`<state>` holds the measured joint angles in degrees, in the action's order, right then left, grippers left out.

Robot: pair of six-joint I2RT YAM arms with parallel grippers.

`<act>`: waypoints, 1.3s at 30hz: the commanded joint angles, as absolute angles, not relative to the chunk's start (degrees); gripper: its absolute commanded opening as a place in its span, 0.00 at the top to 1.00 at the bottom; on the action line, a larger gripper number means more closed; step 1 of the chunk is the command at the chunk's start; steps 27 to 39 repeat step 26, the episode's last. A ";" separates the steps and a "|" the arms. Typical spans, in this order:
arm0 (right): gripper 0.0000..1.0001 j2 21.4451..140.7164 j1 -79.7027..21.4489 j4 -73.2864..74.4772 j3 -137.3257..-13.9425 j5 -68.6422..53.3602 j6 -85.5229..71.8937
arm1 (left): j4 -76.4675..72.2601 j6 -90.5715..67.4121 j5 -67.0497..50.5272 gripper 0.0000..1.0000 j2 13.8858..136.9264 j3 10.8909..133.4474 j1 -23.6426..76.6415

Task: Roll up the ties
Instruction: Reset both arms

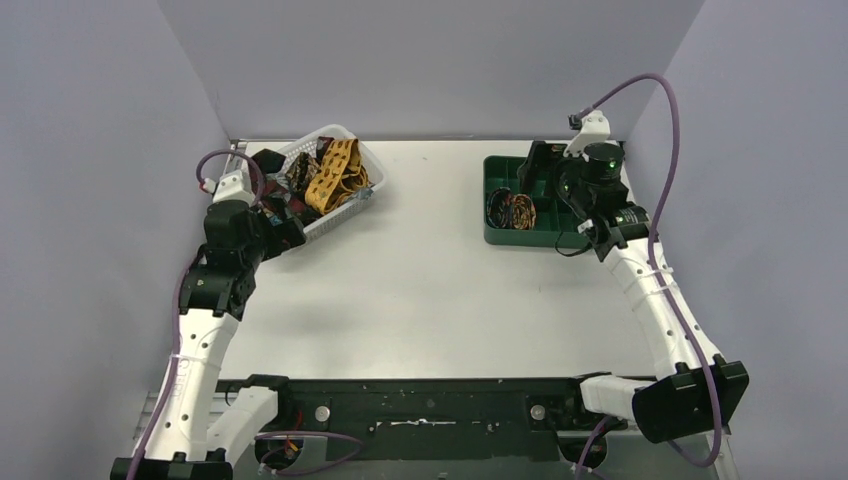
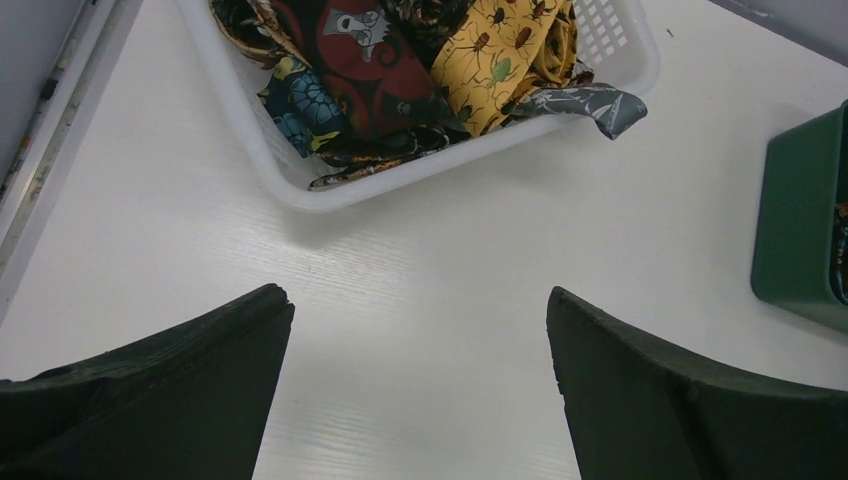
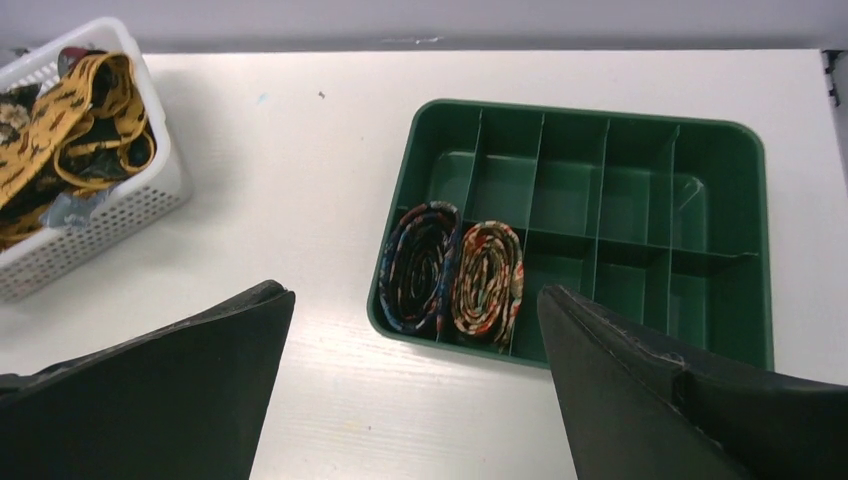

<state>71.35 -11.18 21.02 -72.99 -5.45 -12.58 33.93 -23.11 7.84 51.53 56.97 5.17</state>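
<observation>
Loose ties lie heaped in a white basket (image 1: pixel 352 200) at the back left: a mustard yellow tie (image 2: pixel 505 55) (image 1: pixel 335 175) (image 3: pixel 60 120), a dark red tie (image 2: pixel 365 70) and darker patterned ones. Two rolled ties sit side by side in the green tray (image 3: pixel 700 150) (image 1: pixel 495 235): a dark blue coil (image 3: pixel 420 265) and an orange-brown coil (image 3: pixel 488 280) (image 1: pixel 518 210). My left gripper (image 2: pixel 420 300) is open over bare table just in front of the basket. My right gripper (image 3: pixel 415 295) is open above the tray's near edge, holding nothing.
The green tray has several divided compartments, most of them bare. A grey-blue tie end (image 2: pixel 600 100) hangs over the basket's rim. Purple cables (image 1: pixel 665 100) loop off both arms. Walls close in the table on three sides.
</observation>
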 commanded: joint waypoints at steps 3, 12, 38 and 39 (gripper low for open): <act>0.00 67.49 -11.34 15.96 -67.24 -11.44 -12.29 | 38.46 -25.43 13.03 0.03 45.67 60.61 4.92; 0.00 67.46 -11.78 15.94 -66.64 -10.72 -12.57 | 39.81 -24.35 15.16 0.03 44.68 62.34 4.90; 0.00 68.57 -11.79 15.90 -66.95 -9.34 -12.72 | 39.72 -22.85 14.11 0.03 47.04 62.97 4.92; 0.00 68.57 -11.79 15.90 -66.95 -9.34 -12.72 | 39.72 -22.85 14.11 0.03 47.04 62.97 4.92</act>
